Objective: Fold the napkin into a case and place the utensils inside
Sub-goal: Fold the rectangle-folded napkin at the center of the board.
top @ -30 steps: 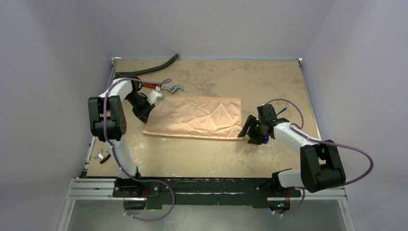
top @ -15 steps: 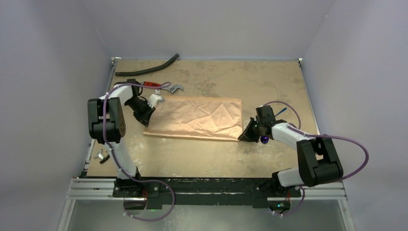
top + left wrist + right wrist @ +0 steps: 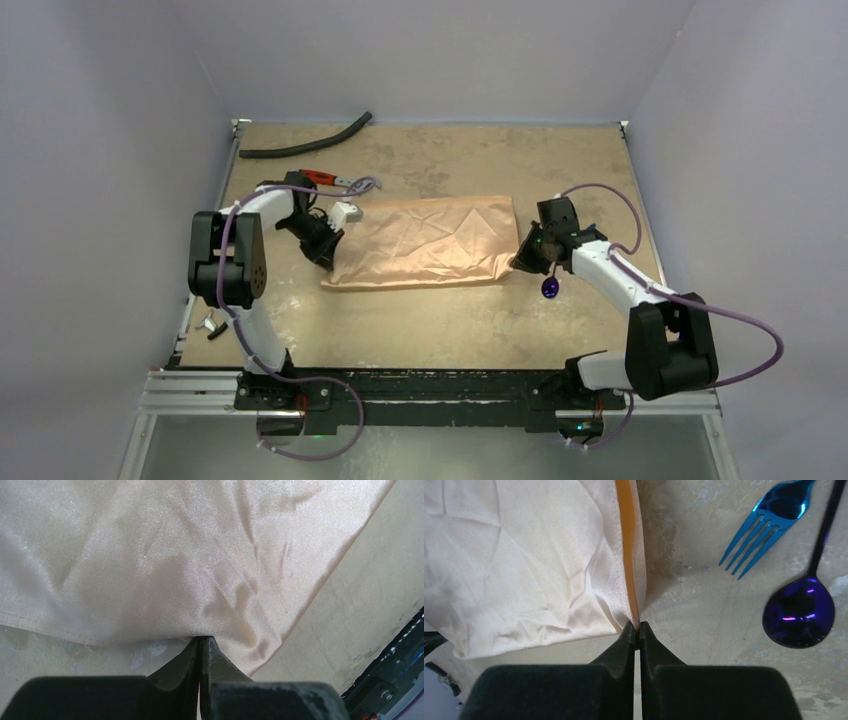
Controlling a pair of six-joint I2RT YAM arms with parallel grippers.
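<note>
- From above, the napkin [image 3: 425, 240] lies as a wide, creased band across the middle of the table [image 3: 450, 330]. One arm reaches each short end, at centre left and centre right of the frame.
- In the left wrist view, the left gripper [image 3: 201, 644] sits at bottom centre. Its jaws are pressed together on the napkin's hem close to a corner, and the cloth puckers into the pinch. The top view gives only the gripper's dark body over the cloth's left end, not the pinch itself.
- In the right wrist view, the right gripper [image 3: 638, 629] is likewise closed flat on the napkin's edge. Here the cloth is doubled, with a darker orange strip showing between the layers. That layering cannot be seen from above.
- The same view shows the blue fork [image 3: 769, 522] at upper right, its tines pointing to the lower left. The purple spoon [image 3: 800, 612] has its bowl at the right edge and its handle running up out of frame. Both lie on bare table, apart from the napkin.
- In the top view only the spoon's bowl shows, just below the right gripper. I cannot make out the fork there.
- Only the top view takes in the red-handled wrench [image 3: 335, 180] just above the left arm and the black hose [image 3: 305, 145] at the table's upper left.
</note>
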